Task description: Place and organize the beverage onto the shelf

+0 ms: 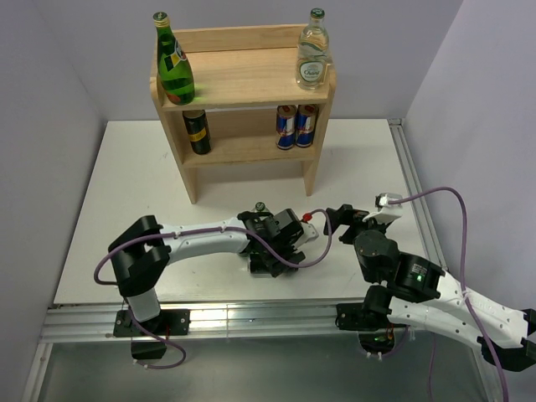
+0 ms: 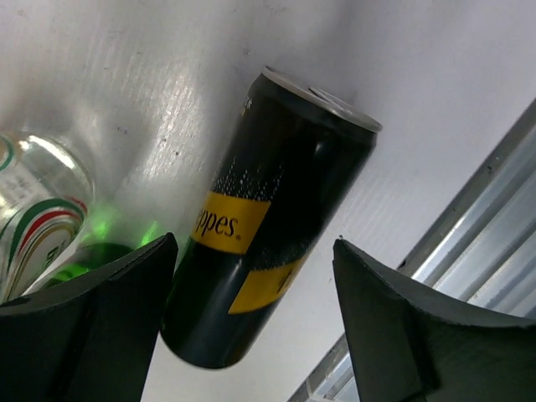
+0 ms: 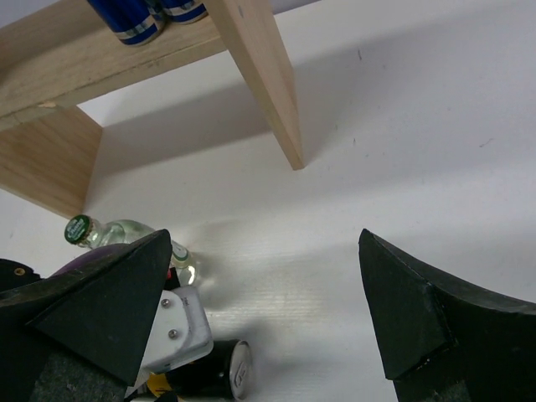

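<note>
Left gripper (image 2: 255,243) straddled the lying black can (image 2: 276,193), jaws apart, unclamped. Shelf (image 1: 243,79) held green bottle (image 1: 174,67) and clear bottle (image 1: 312,59) on top, three cans (image 1: 286,126) below. Right gripper (image 3: 264,239) gaped wide over the table (image 3: 402,126).

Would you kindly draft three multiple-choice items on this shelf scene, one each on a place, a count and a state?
1. Where does the green bottle stand?
A. left end of the shelf's top board
B. the lower tier
C. on the table

2. How many blue-and-silver cans stand on the lower tier?
A. one
B. two
C. four

3. How is the right gripper?
A. shut on a can
B. shut on a bottle
C. open and empty

Answers: 1 A, it stands at the top board's left end; 2 B, a pair stands side by side at the right; 3 C, its fingers stand wide apart over bare table.
</note>
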You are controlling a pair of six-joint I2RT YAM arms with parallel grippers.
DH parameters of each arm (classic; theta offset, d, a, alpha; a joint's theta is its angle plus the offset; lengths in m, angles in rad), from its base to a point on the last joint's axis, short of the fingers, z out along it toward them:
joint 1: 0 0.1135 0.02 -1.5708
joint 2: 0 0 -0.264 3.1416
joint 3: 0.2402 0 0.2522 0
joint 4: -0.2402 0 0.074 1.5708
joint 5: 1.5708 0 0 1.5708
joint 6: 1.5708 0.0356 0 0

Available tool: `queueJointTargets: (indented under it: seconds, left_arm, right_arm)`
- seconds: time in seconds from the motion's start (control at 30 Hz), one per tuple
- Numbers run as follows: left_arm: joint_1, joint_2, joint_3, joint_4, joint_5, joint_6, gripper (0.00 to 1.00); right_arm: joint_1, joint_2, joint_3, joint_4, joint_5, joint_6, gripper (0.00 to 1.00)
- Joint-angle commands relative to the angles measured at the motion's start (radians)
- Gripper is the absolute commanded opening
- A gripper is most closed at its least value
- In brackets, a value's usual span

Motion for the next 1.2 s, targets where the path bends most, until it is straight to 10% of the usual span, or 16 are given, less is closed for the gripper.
queueJointTargets:
  seconds: [0.0, 0.43, 0.77, 1.17]
  left_arm:
    - [-0.003, 0.048, -0.027, 0.051, -0.003, -0.015, 0.81]
    - [-0.003, 0.192, -0.034, 0.134, 0.019, 0.002, 0.72]
    - [-0.001, 0.261, -0.008, 0.126, 0.033, -0.003, 0.09]
    - [-0.003, -0.177, -0.048, 0.22, -0.168, -0.066, 0.0]
  right_arm:
    - [-0.002, -0.012, -0.013, 0.025, 0.009, 0.024, 1.0]
    - [-0.016, -0.001, -0.04, 0.048, -0.009, 0.028, 1.0]
    - [-0.026, 0.01, -0.045, 0.062, -0.031, 0.028, 1.0]
    - [-0.026, 0.025, -0.028, 0.066, -0.045, 0.025, 1.0]
